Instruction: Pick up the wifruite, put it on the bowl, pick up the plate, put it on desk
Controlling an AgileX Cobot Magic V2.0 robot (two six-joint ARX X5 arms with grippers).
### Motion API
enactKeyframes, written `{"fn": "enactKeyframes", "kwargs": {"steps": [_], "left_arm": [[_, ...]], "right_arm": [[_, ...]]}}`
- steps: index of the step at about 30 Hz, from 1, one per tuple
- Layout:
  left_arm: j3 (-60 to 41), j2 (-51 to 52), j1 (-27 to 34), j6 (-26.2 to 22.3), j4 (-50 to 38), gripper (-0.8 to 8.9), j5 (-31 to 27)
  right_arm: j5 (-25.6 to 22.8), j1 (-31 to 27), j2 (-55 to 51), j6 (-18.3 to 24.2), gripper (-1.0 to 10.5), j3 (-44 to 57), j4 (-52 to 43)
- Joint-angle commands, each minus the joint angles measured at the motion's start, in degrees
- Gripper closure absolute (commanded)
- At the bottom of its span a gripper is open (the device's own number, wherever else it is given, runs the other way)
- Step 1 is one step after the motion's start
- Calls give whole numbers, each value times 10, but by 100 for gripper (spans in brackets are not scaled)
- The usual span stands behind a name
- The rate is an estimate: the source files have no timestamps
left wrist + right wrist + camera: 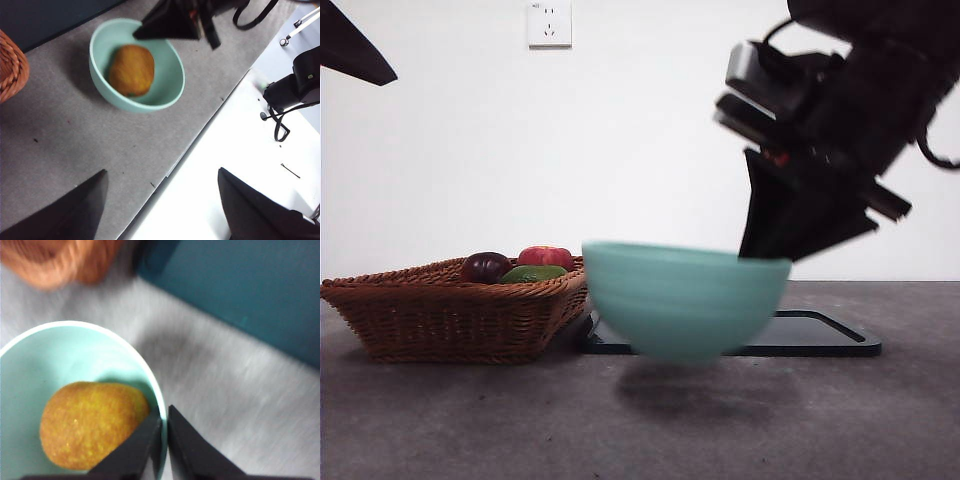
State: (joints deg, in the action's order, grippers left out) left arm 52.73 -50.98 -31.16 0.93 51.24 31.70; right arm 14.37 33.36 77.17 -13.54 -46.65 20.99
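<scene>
Inside glazed bowl: matte rounded wifruite.

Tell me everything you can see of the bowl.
The bowl is a large, mint-teal, glazed-looking ceramic piece with a paler rim, deep and rounded. It stays upright but hangs clear of the desk, with its shadow below and a dark tray behind it. The right gripper pinches its rim, one jaw inside and one outside. The wifruite, orange-brown and matte, lies inside on the bottom. The bowl looks slightly blurred, and nothing else touches it.
</scene>
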Motion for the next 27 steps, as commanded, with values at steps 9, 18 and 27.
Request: {"fn": "enactKeyframes", "kwargs": {"steps": [9,18,27], "left_arm": [[5,-3,-3,-7,-2,470,3],[5,-3,-3,-7,-2,470,3],[5,-3,-3,-7,-2,470,3]], "right_arm": [[-15,-78,17,22,936,-99,10],[-13,-131,96,40,937,-189,18],[-13,-135,201,65,936,-243,13]]}}
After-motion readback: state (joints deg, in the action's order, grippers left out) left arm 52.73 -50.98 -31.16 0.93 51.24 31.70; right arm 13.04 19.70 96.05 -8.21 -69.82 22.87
